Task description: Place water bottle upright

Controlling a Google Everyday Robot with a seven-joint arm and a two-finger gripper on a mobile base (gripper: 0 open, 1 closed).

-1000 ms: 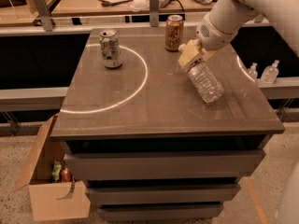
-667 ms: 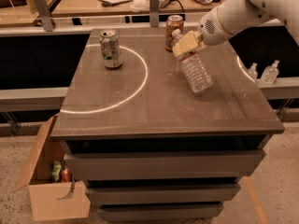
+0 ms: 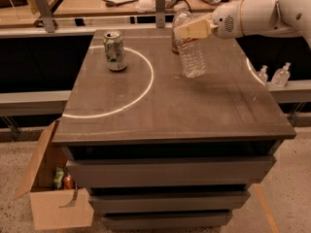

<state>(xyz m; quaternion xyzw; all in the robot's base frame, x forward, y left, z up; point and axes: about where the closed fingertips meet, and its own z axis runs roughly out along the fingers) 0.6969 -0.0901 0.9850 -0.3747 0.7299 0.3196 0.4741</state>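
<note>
end effector comes in from 3 o'clock, clamped tight on the upper body of the water bottle; bottle is cap-up, slightly tilted, at the worktop's 1 o'clock; can't tell if its base touches down; green-white can stands at 11 o'clock

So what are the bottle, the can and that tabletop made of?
The water bottle, gripped near its top by the gripper above the far side of the tabletop, looks like thin clear plastic: see-through, ribbed. The can seems metal: shiny rim, printed sides. The tabletop looks like smooth grey laminate or stone, slightly glossy; can't tell which.
</note>
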